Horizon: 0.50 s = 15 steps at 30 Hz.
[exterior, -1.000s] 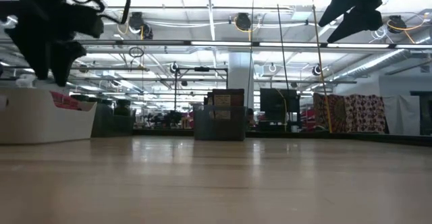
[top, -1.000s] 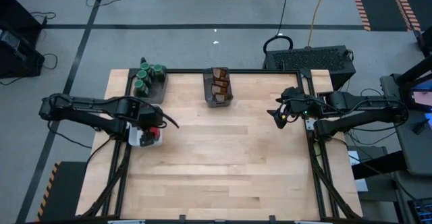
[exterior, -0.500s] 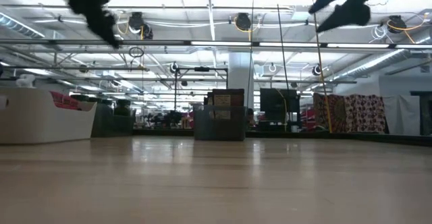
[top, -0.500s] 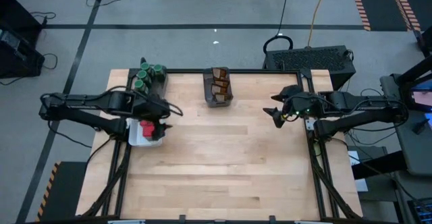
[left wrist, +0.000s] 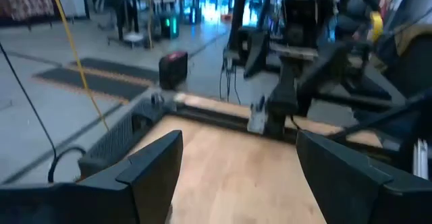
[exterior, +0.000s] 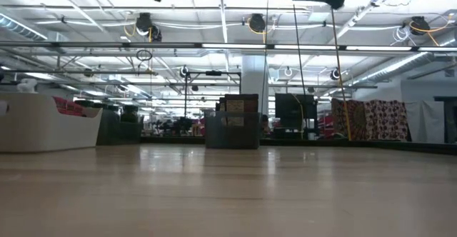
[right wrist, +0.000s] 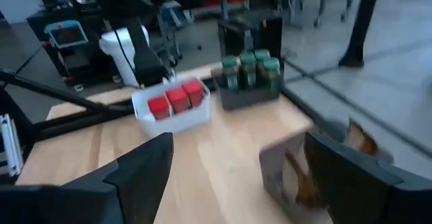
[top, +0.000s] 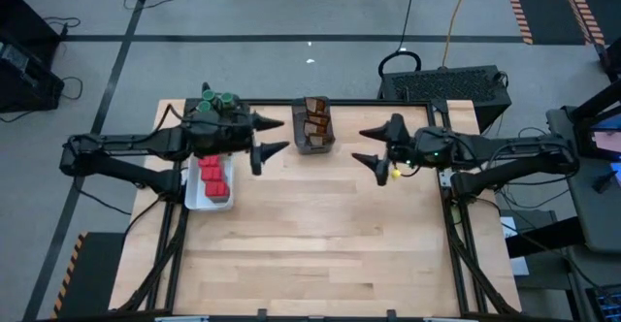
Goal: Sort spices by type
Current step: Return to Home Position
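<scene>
Both grippers hang open and empty above the table's far half, pointing level at each other. My left gripper (top: 271,137) (left wrist: 239,173) is just right of the white tray (top: 193,198). My right gripper (top: 360,146) (right wrist: 243,173) is right of the packet bin. Three red blocky containers (right wrist: 174,100) (top: 212,177) stand in the white tray. Several green-lidded jars (right wrist: 247,67) (top: 220,99) stand in a dark bin at the far left, partly hidden by my left arm in the high view. Brown-orange packets (top: 313,120) stand in a dark bin (right wrist: 283,170) at the far middle.
The wooden tabletop (top: 320,235) lies bare in its middle and near half. In the low view the white tray (exterior: 46,126) is at the left and the packet bin (exterior: 232,130) in the middle, with both grippers high at the picture's top edge.
My left gripper has risen from over the white tray and tipped from pointing down to level, swinging toward the table's right and far side; the red containers now show uncovered. My right gripper has tipped up to level and reached toward the table's left. Both stayed open.
</scene>
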Tool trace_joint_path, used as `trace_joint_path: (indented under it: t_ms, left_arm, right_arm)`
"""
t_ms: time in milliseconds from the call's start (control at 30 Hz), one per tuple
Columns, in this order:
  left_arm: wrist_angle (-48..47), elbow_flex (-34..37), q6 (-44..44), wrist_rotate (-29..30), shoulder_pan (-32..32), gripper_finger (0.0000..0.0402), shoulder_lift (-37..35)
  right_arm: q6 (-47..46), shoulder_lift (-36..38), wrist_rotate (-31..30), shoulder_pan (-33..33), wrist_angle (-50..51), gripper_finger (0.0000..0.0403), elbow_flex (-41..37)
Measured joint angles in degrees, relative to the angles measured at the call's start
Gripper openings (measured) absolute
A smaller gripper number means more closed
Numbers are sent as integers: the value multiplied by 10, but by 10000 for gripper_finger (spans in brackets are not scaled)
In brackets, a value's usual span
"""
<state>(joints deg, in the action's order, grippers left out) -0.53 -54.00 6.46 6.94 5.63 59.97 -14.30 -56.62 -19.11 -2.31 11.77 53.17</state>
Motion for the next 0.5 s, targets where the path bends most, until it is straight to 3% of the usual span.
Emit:
trace_joint_path:
  t_ms: [133, 300, 500]
  left_arm:
    - [45, 0, -12, -5, 5, 295, 10]
    - [37, 0, -10, -11, 5, 295, 3]
    - [21, 0, -13, -24, 5, 293, -29]
  right_arm:
    - [47, -40, 2, 0, -116, 315, 0]
    - [51, -71, 54, 6, -225, 315, 0]
    - [5, -68, 107, 23, -194, 293, 0]
